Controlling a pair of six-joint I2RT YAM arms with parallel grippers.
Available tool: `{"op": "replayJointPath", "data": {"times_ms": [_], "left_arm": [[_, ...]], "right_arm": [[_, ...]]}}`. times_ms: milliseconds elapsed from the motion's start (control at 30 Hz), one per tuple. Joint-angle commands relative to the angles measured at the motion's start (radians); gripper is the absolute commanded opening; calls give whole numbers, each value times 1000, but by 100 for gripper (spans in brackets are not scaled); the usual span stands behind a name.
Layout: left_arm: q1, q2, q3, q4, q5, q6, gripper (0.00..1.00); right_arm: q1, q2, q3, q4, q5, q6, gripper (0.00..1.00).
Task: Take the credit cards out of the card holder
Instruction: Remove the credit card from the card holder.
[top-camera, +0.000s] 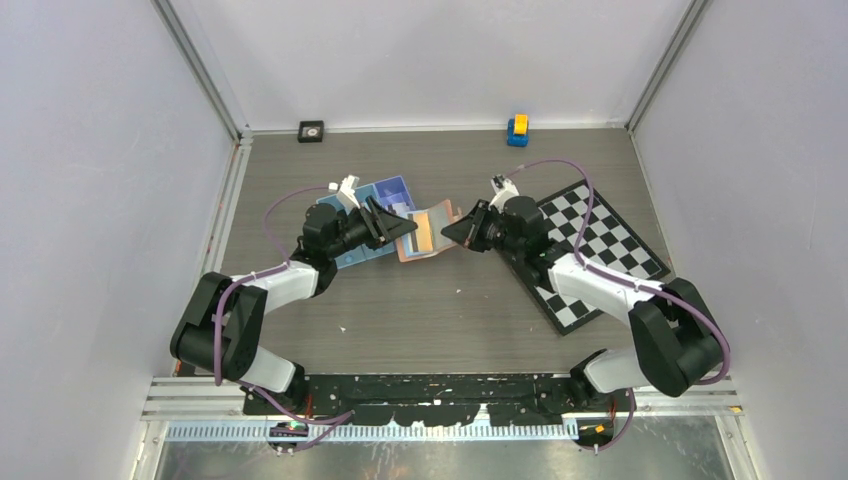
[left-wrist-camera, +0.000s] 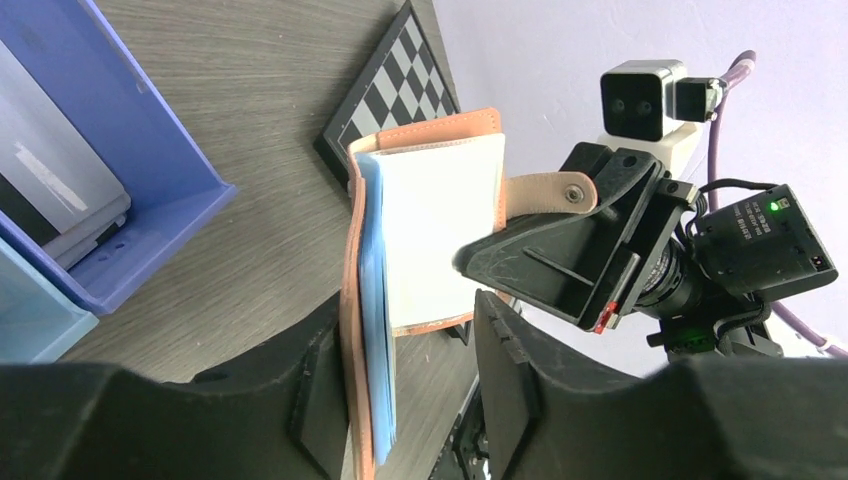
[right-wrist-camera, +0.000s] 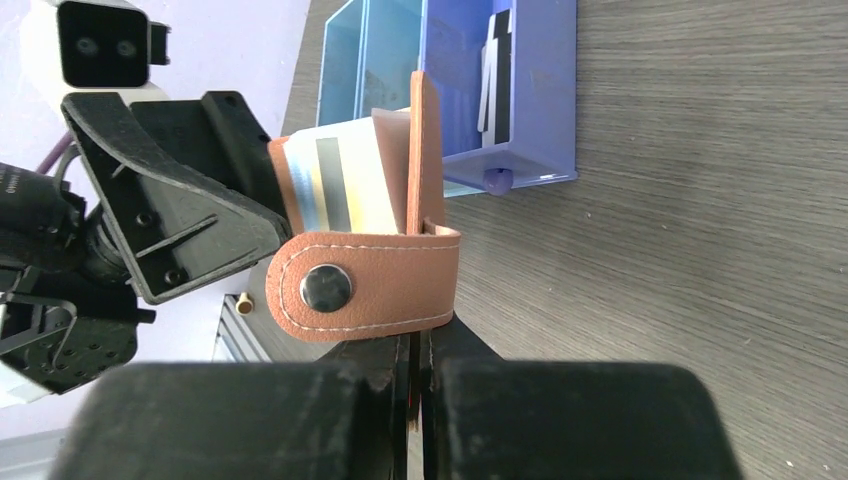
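Looking down, you see a grey wood-grain tabletop (top-camera: 420, 320) closed in by pale walls. The tan card holder (top-camera: 428, 232) is held open over its middle, just beside the blue tray (top-camera: 385, 195), with the long axis running from arm to arm and the snap strap toward the right. Your right claw (top-camera: 452, 232) pinches one cover edge. Your left claw (top-camera: 403, 228) stands half wide around the other cover, with the credit cards (right-wrist-camera: 340, 185) still inside.

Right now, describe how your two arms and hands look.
The left arm and right arm have white links between bulky black joints, each trailed by a purple cable. The left hand and right hand are black and angular, each carrying a white camera.
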Motion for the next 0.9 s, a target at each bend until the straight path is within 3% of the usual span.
{"op": "replayJointPath", "data": {"times_ms": [0,67,267,333,500,533,667,867], "left_arm": [[-3,-6,43,36,23,-2,48],[-3,-1,45,31,26,-2,44],[0,4,52,21,32,1,5],[3,-3,49,21,30,4,0],[4,-16,46,20,27,4,0],[4,-17,45,19,25,5,0],[4,-10,43,19,19,6,0],[4,14,37,49,17,-7,0]], "right_arm": [[-9,-56,-9,108,-28,38,1],[-13,-58,-12,115,-33,43,0],[-29,-82,-15,87,-7,36,2],[-34,-109,-2,-15,72,11,15],[-37,-199,11,-149,210,-43,49],[-36,-220,10,-164,226,-53,52],[-35,-305,-5,-160,222,-96,53],[3,-297,-12,-5,-4,-111,42]]}}
